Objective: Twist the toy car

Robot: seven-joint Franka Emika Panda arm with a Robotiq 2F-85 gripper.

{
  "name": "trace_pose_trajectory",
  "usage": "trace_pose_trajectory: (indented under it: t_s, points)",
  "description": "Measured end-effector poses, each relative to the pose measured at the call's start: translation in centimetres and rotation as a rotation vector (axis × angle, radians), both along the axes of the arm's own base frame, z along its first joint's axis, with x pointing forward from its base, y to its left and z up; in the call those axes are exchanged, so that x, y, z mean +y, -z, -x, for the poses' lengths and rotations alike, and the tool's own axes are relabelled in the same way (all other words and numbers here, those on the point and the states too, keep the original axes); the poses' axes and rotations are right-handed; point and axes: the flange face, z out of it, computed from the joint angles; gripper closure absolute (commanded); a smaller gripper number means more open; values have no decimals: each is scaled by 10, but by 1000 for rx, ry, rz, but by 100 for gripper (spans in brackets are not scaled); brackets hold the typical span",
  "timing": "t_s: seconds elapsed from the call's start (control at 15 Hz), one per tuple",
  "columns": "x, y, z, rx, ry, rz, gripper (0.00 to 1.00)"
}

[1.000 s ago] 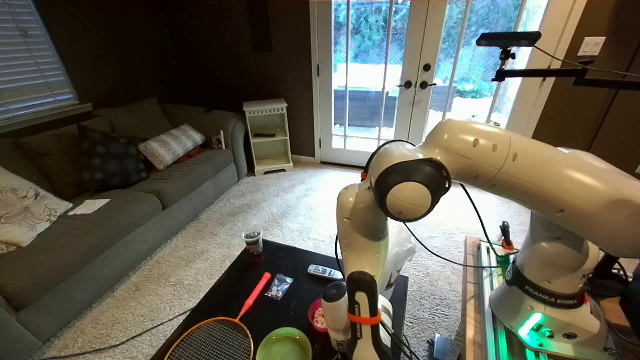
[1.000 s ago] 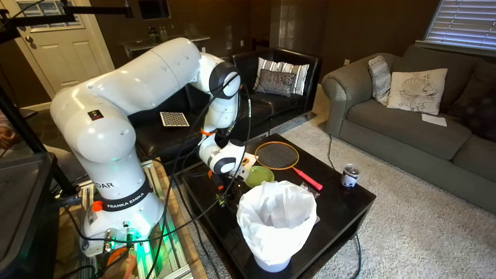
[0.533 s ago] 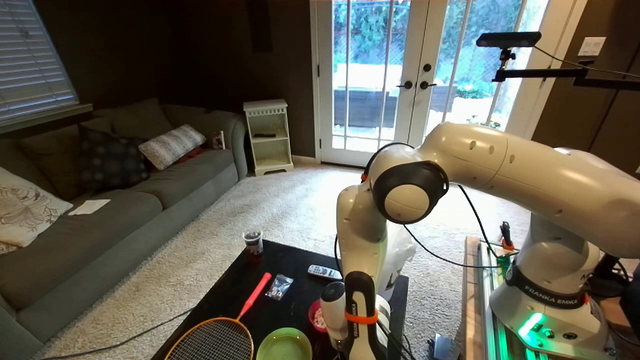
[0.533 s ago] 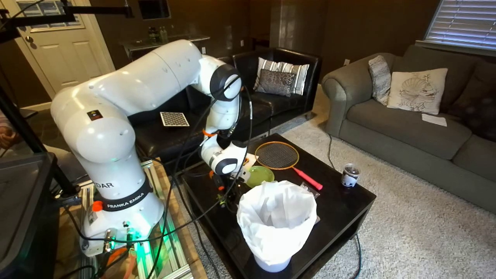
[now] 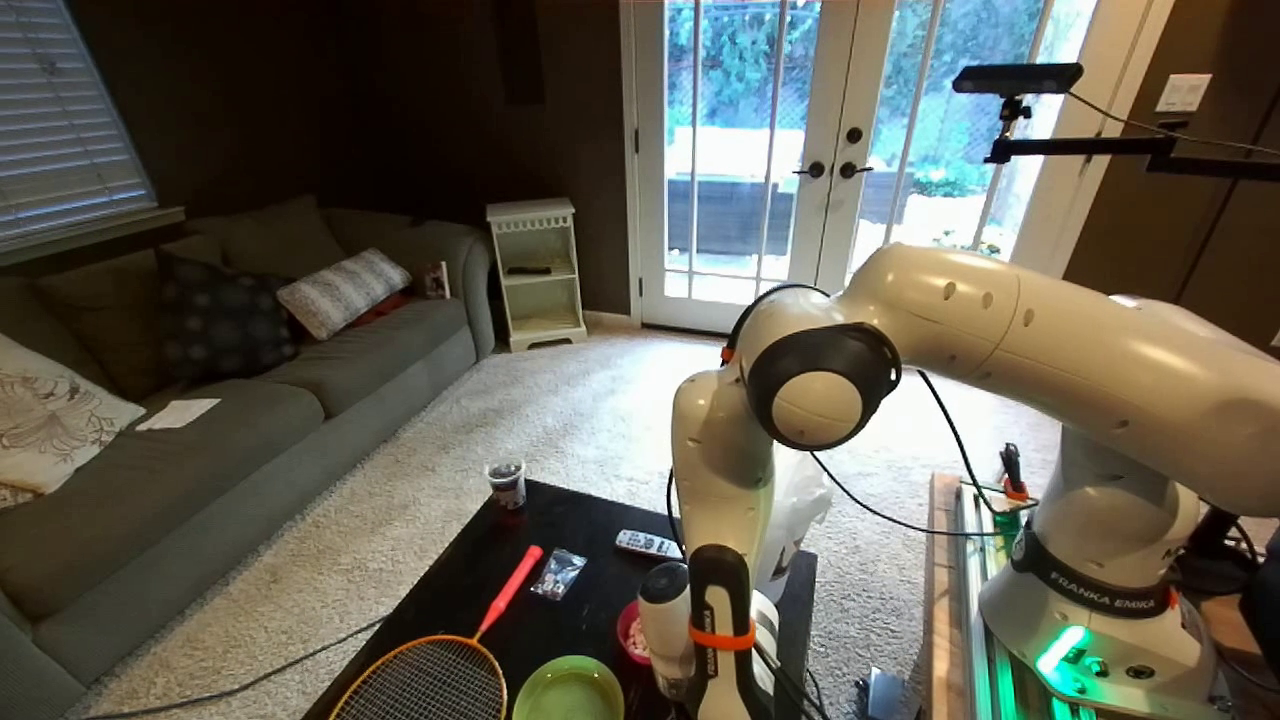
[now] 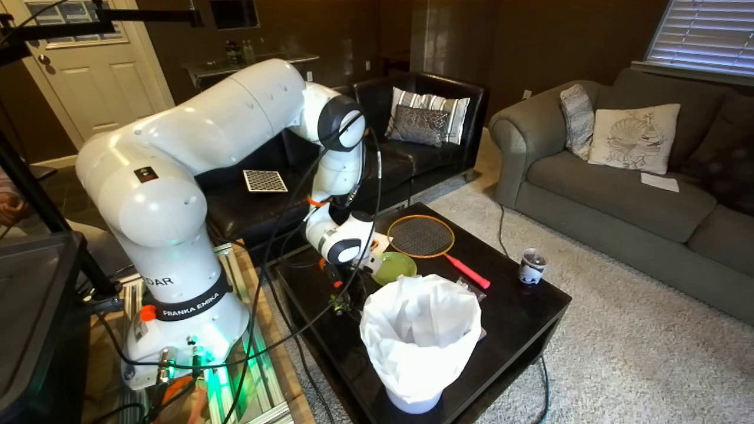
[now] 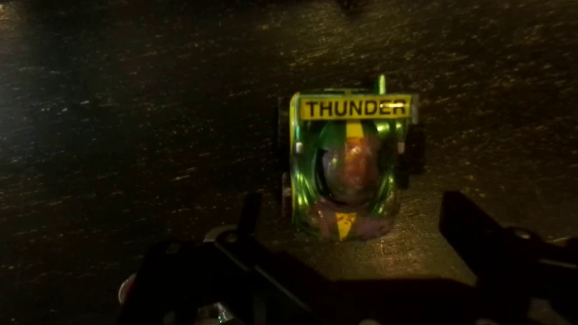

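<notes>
Wrist view: your gripper [image 7: 351, 197] stands wide, holding nothing; the green toy car [image 7: 350, 164] sits on the table [image 7: 135, 135], touching neither jaw.

Saw glossy green on the toy car [image 7: 347, 176], plus yellow lettered in black; black on the gripper [image 7: 352, 198]. Noted orange and pink on the racket [image 6: 429, 240], green on the bowl [image 5: 568, 692], white on the bin liner [image 6: 421, 347], stripes on a cushion [image 6: 458, 116].

The toy car [image 7: 345, 171] looks like glossy plastic, the table [image 6: 509, 309] shiny, the grey sofa [image 6: 612, 194] matt cloth.
</notes>
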Motion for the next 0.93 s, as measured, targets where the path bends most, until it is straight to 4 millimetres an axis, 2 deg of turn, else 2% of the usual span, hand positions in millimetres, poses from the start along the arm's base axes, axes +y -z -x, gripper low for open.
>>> trace_pose_trajectory:
  t_s: [0.33,0.93]
  points:
    - [7,-29,-5,-102,-61,28,0]
    - [10,-101,14,-149,-56,52,0]
